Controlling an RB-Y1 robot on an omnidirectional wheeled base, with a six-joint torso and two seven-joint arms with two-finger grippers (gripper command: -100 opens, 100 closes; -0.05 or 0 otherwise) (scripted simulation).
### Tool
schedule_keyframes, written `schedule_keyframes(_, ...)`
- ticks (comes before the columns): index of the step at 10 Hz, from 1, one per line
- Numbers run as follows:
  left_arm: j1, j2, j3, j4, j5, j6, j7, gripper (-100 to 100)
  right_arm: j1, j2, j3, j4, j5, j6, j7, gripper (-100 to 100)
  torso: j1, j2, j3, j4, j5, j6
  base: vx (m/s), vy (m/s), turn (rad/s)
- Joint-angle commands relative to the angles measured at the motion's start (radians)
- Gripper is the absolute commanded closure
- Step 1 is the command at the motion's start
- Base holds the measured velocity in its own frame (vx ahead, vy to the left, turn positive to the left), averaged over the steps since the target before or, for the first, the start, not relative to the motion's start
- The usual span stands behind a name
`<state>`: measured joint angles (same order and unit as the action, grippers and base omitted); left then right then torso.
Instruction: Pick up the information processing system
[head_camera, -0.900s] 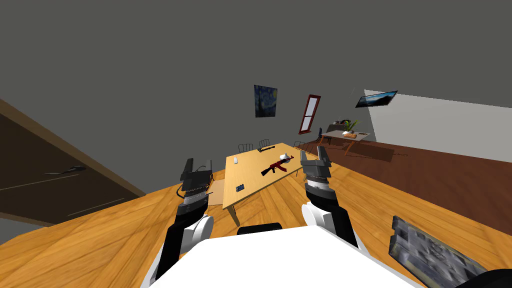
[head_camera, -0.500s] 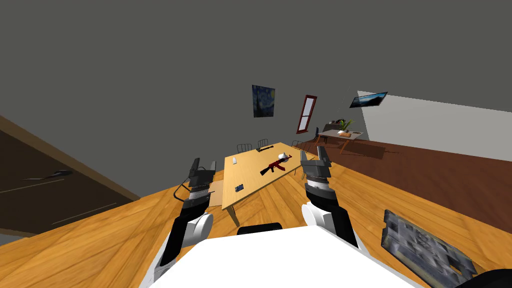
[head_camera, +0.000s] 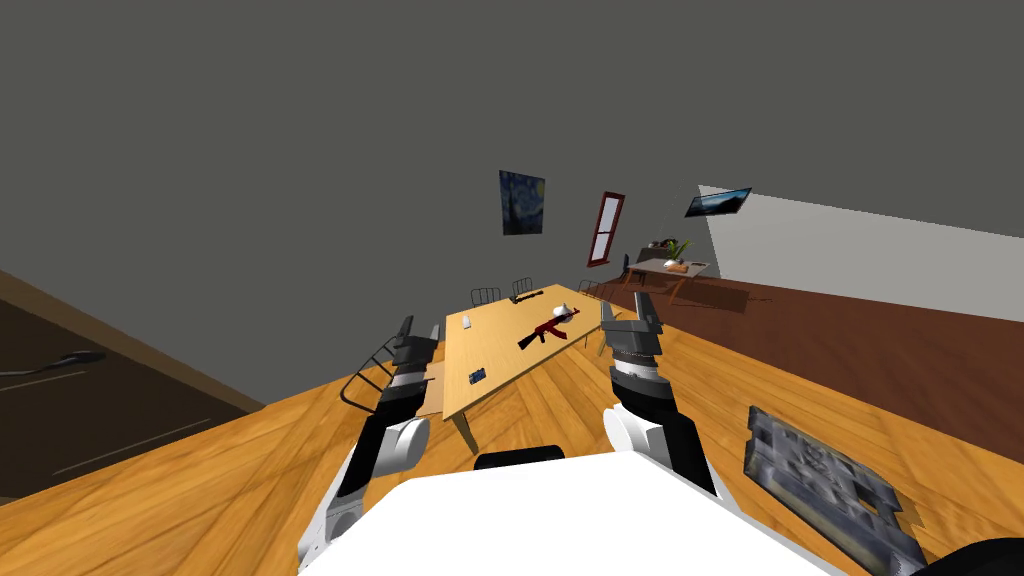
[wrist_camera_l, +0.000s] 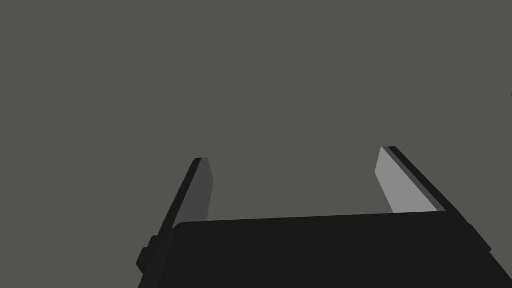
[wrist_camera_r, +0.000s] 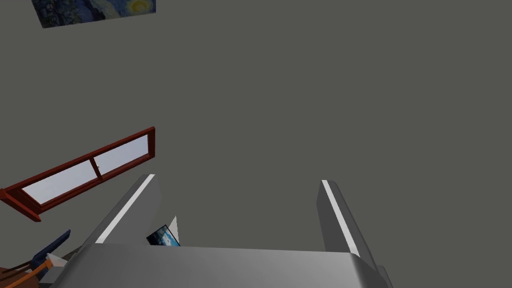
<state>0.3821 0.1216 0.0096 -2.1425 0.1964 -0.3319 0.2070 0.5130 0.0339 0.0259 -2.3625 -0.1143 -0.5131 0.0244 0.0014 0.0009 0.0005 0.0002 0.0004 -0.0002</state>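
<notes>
Our view swings right: the table (head_camera: 500, 345) and the grey mottled slab (head_camera: 815, 475), on the floor at lower right, slide leftward. The left gripper (head_camera: 421, 329) has drawn nearer the table. The right gripper (head_camera: 627, 309) is unchanged. Both have fingers spread, empty.
</notes>
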Motion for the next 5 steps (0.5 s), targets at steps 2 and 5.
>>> schedule_keyframes(2, -0.055, 0.008, 0.013, 0.068, 0.032, 0.071, 0.032, -100, 0.000, 0.000, 0.000, 0.000, 0.000, 0.000, 0.000, 0, 0.000, 0.000, 0.000, 0.000, 0.000, 0.000, -0.022, 0.016, -0.095)
schedule_keyframes(5, -0.106, 0.012, 0.024, 0.129, 0.063, 0.149, 0.063, -100, 0.000, 0.000, 0.000, 0.000, 0.000, 0.000, 0.000, 0, 0.000, 0.000, 0.000, 0.000, 0.000, 0.000, -0.023, 0.020, -0.088)
